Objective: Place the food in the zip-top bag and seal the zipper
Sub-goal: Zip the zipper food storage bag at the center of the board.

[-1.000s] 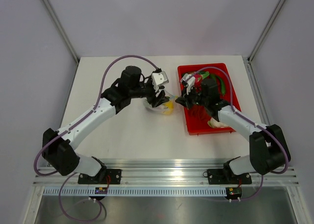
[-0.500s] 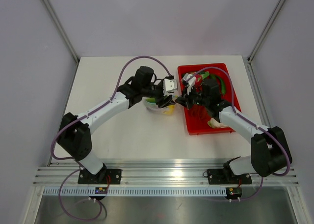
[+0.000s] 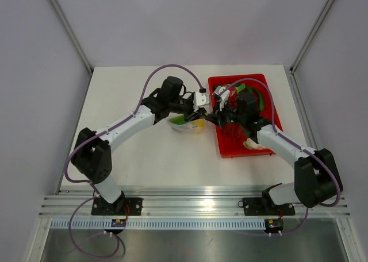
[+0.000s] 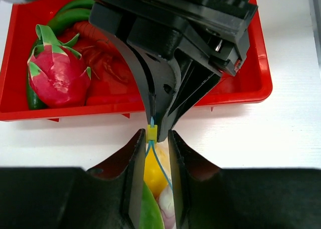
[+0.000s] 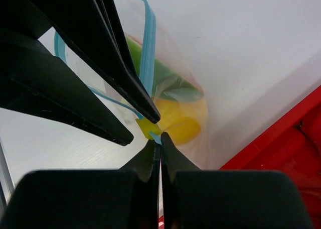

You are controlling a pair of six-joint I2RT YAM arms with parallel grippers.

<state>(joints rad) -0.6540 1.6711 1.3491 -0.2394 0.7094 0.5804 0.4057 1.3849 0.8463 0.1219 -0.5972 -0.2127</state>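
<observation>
— Just left of the red tray, on the table: the zip-top bag.
— Inside?
— Yellow fruit, with a green piece right beside.
— Right gripper?
— Clamped tight on the zipper end, just past the yellow tab.
— Left gripper?
— Astride the zipper, fingers narrowly apart; squeezing or merely flanking, impossible to tell.

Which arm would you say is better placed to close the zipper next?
Probably left: the left gripper straddles the zipper at the yellow tab; the right gripper is shut on its end, anchoring it.
</observation>
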